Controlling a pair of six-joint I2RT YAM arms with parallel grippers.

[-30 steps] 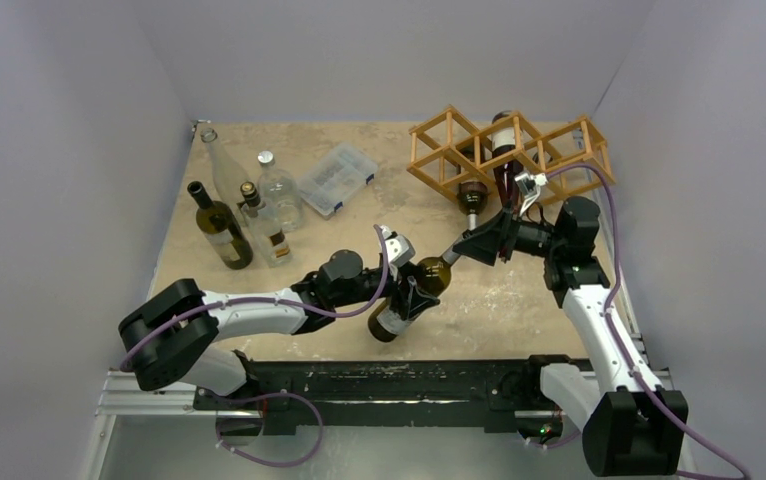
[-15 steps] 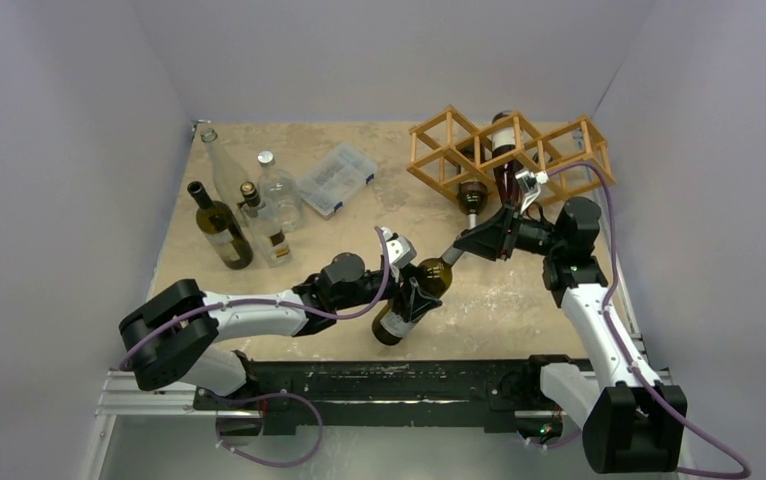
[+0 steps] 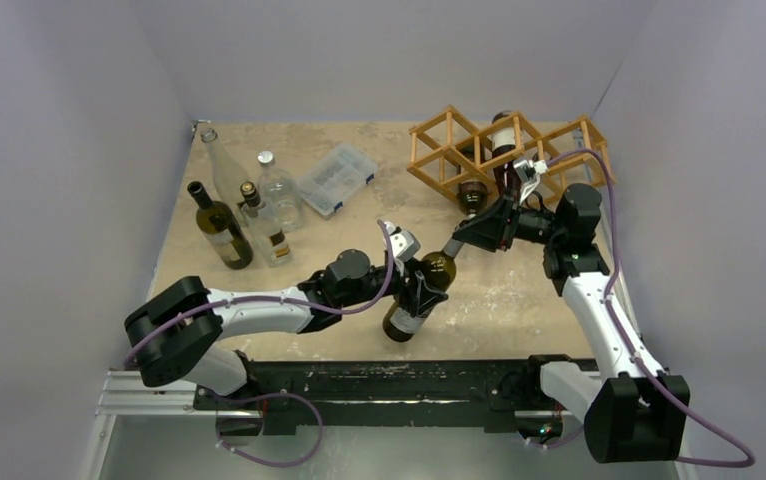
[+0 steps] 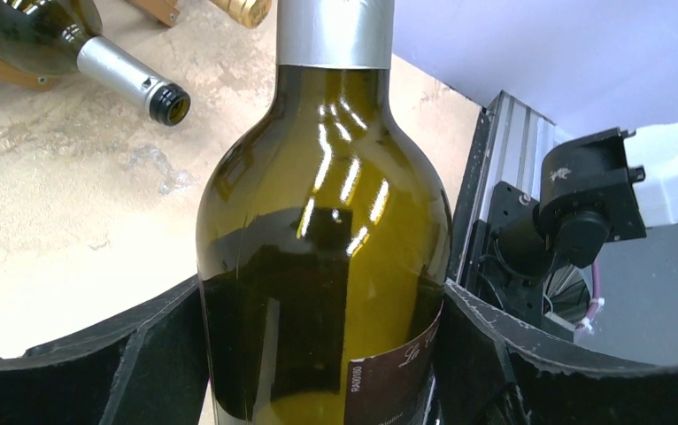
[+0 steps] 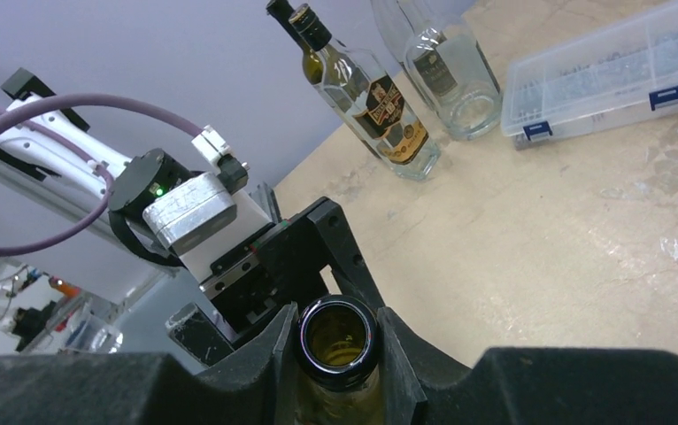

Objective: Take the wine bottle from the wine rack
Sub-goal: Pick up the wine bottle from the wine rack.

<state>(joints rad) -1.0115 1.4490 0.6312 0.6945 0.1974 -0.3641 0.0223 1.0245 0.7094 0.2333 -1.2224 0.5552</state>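
An olive-green wine bottle with a dark label stands tilted over the table between the arms, apart from the wine rack. My left gripper is opening around its body; in the left wrist view the black fingers are on both sides of the bottle. My right gripper is shut on the neck. In the right wrist view the open mouth of the bottle sits tight between the fingertips. The light wooden rack stands at the back right.
Two more bottles lie in the rack, a dark one with a white label and one whose silver-foiled neck points toward me. Several upright bottles stand at the back left. A clear plastic compartment box lies behind the middle.
My right gripper has shut on the bottle's neck. The bottle has tipped more upright and shifted slightly right, with both arms moving along.
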